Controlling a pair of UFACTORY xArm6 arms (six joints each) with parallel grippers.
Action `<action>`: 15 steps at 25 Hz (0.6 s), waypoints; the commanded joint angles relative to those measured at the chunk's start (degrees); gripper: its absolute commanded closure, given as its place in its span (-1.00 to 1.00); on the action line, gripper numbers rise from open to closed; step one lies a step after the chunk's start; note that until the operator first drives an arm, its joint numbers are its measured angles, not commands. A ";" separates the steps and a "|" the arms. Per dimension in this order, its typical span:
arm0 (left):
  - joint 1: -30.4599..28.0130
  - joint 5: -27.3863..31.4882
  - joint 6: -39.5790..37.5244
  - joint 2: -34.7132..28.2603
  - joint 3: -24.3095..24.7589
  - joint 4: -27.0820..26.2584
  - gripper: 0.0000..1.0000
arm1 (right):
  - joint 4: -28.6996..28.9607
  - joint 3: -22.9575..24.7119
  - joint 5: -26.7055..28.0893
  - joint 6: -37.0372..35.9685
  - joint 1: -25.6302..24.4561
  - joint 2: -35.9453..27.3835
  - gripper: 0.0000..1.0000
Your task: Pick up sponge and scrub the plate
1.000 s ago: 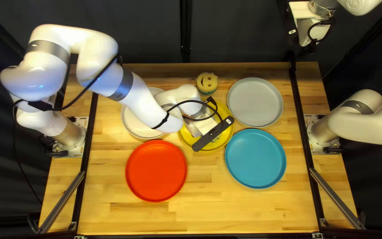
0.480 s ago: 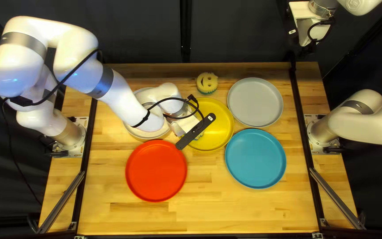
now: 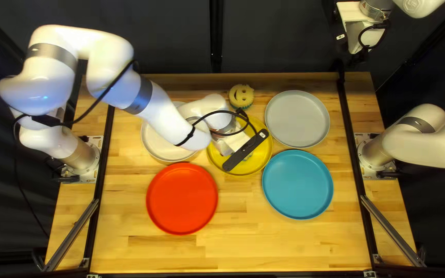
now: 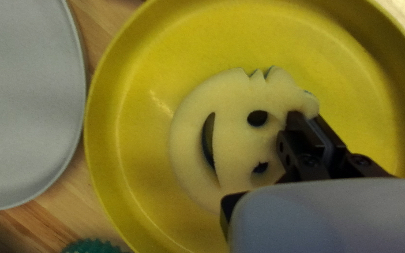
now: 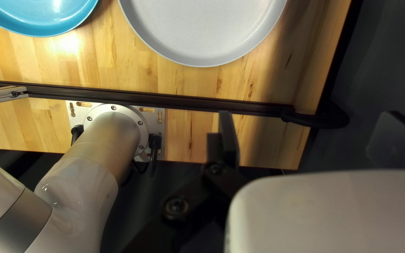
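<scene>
Right now the sponge, a pale round one with a smiling face cut into it, lies face up on the floor of the yellow plate. The left gripper is clamped tight on its edge, beside one of the eye holes. One black finger presses into the foam there; the other is hidden from me.

Seen from above, the left arm reaches in from the table's left edge across a white plate, and its wrist hides much of the yellow plate's middle.

A second smiley sponge sits on the wooden table just past the yellow plate, toward the far edge. A grey plate stands just beside the yellow one on its right. A blue plate is nearer the front, and an orange plate is at the front left.

The right gripper hangs wide apart by the table's far right corner, well away from its own arm's base, with nothing in it.
</scene>
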 commanded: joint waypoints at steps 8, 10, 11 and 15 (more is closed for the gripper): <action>0.42 -3.17 0.41 -11.40 15.43 -2.35 1.00 | 0.00 0.00 0.00 0.00 0.00 0.00 -1.00; 0.34 -3.46 -0.95 -13.40 17.82 -1.75 1.00 | 0.00 0.00 0.00 0.00 0.00 0.00 -1.00; 0.21 -3.85 -1.27 -14.12 19.17 -1.91 1.00 | 0.00 0.00 0.00 0.00 0.00 0.00 -1.00; 0.05 -4.24 -1.69 -14.09 20.21 -2.36 1.00 | 0.00 0.00 0.00 0.00 0.00 0.00 -1.00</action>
